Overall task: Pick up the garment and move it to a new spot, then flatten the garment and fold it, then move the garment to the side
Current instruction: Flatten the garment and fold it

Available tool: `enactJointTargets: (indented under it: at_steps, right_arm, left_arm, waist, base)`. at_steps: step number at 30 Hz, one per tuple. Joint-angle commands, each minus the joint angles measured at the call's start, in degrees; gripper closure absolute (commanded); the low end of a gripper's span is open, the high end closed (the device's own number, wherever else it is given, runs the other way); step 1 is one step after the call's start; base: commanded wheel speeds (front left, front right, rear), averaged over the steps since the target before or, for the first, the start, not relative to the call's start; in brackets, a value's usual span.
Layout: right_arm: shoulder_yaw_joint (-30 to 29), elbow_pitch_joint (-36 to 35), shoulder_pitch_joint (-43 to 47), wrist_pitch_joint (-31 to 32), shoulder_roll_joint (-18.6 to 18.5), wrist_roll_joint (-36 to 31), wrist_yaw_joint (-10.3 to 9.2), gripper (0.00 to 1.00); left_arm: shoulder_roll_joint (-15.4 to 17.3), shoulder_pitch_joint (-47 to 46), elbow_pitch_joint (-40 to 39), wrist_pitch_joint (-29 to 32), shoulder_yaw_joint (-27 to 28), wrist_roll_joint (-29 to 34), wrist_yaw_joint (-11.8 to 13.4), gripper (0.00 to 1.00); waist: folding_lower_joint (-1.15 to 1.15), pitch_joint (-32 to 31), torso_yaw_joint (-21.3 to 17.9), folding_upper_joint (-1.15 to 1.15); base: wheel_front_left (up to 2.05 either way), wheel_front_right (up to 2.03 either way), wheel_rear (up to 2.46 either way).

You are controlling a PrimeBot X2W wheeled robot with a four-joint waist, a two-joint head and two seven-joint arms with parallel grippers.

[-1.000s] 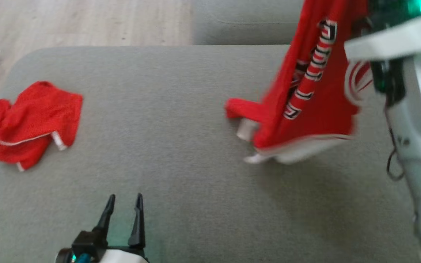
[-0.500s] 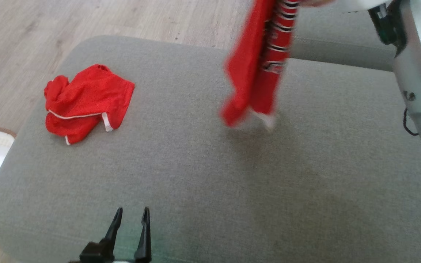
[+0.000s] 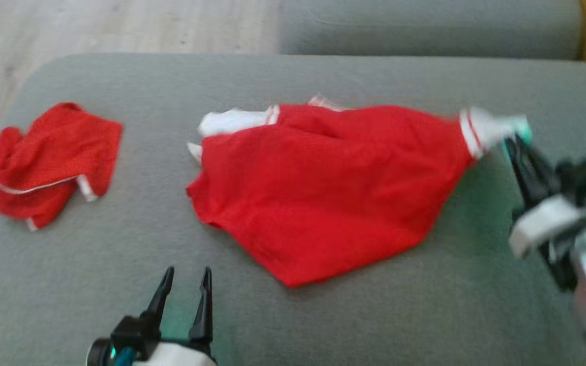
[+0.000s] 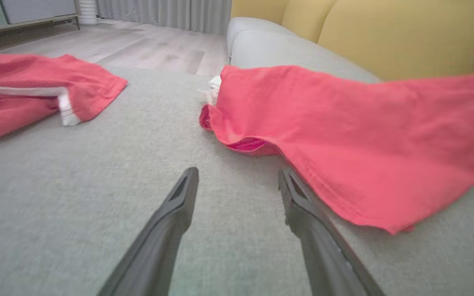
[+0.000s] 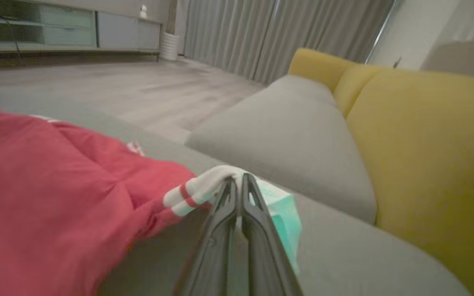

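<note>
A red garment with white striped trim is spread across the middle of the grey sofa cushion. My right gripper is shut on its white banded edge at the garment's right end, holding that edge slightly raised. The left wrist view has the garment draped to the right of my left gripper. My left gripper is open near the cushion's front edge, just short of the garment's near hem, nothing between its fingers.
A second red garment lies crumpled at the cushion's left end, pictured also in the left wrist view. Wooden floor lies beyond the cushion. Another grey seat and yellow backrest stand behind.
The garment hung bunched from my raised right gripper; now it lies spread over the cushion, the right gripper lowered to the right and still gripping its edge. The camera shifted too.
</note>
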Motion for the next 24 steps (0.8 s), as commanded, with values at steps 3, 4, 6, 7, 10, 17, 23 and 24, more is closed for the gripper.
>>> enactJointTargets:
  at_steps: [3,4,6,7,10,17,23,24]
  right_arm:
    - [-3.2,-1.0,3.7,-0.4,2.8,-0.1,-0.04,0.0]
    - [-4.5,-1.5,5.0,-0.4,3.8,-0.3,-0.04,0.0]
    - [-6.6,-2.9,7.2,-0.4,5.8,-0.9,-0.04,0.0]
    - [-6.6,-2.9,7.2,-0.4,5.8,-0.9,-0.04,0.0]
    - [-9.4,-5.5,9.6,-0.4,8.6,-2.4,-0.04,0.0]
    - [-11.5,-9.5,12.4,-0.4,13.6,-4.4,-0.04,0.0]
    - [-11.4,-10.1,12.5,-0.4,14.9,-5.0,-0.04,0.0]
    - [-11.3,-10.1,12.4,-0.4,15.0,-5.0,-0.04,0.0]
  left_arm:
    - [0.0,-4.0,-0.9,-0.3,0.9,0.6,-0.7,0.0]
    - [0.0,-4.5,-0.8,-0.3,0.6,0.5,-0.9,0.0]
    - [0.0,-5.5,-0.3,-0.3,-0.1,0.1,-1.2,0.0]
    - [0.0,-5.5,-0.3,-0.3,-0.1,0.1,-1.2,0.0]
    - [0.0,-6.6,1.2,-0.3,-2.0,-2.1,-1.9,0.0]
    - [0.0,-7.9,6.6,-0.3,-8.1,-13.3,-3.1,0.0]
    - [0.0,-8.7,10.6,-0.3,-13.4,-23.5,-3.4,0.0]
    - [0.0,-9.0,10.6,-0.3,-14.3,-25.1,-3.4,0.0]
  waist:
    - [-0.01,2.2,-4.0,0.0]
    - [-0.01,2.4,-4.6,0.0]
    - [-0.01,2.9,-5.8,0.0]
    - [-0.01,2.9,-5.8,0.0]
    - [-0.01,3.5,-7.2,0.0]
    - [-0.01,4.5,-8.7,0.0]
    - [-0.01,4.8,-8.6,0.0]
    - [-0.01,4.9,-8.6,0.0]
  base:
    - [0.0,0.0,0.0]
    - [0.0,0.0,0.0]
    - [0.0,0.0,0.0]
    - [0.0,0.0,0.0]
    - [0.0,0.0,0.0]
    - [0.0,0.0,0.0]
    - [0.0,0.0,0.0]
    - [0.0,0.0,0.0]
